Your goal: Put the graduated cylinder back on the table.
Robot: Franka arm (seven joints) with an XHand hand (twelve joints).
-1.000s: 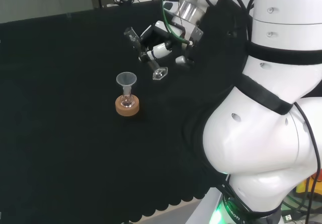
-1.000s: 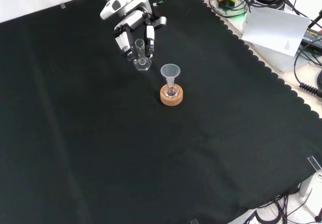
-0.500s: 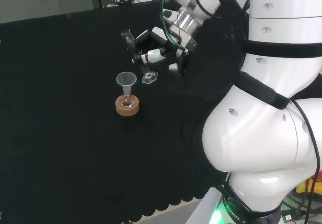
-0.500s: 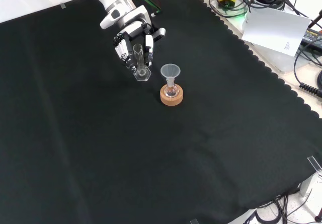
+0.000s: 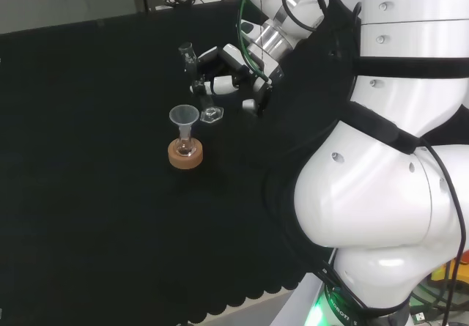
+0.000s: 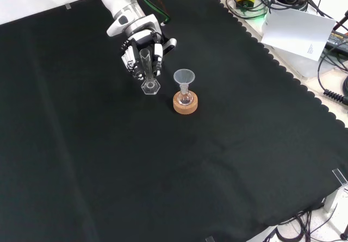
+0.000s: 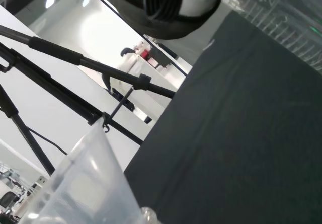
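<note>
A clear graduated cylinder (image 6: 147, 70) is held tilted, its hexagonal foot (image 6: 150, 87) well above the black cloth. My hand (image 6: 138, 43) has its fingers curled round the cylinder's middle. In the head view the cylinder (image 5: 196, 78) rises just left of the hand (image 5: 223, 69), and its foot (image 5: 212, 114) lies close beyond the funnel.
A small flask with a clear funnel (image 6: 184, 78) in its neck sits on a cork ring (image 6: 185, 103), just right of the cylinder in the front view. The funnel (image 5: 184, 116) and cork ring (image 5: 185, 154) also appear in the head view. Cables and a paper sheet (image 6: 298, 31) lie beyond the scalloped cloth edge.
The hand has swung the cylinder from a strong tilt to a lesser tilt and lowered it toward the cloth, closer to the funnel.
</note>
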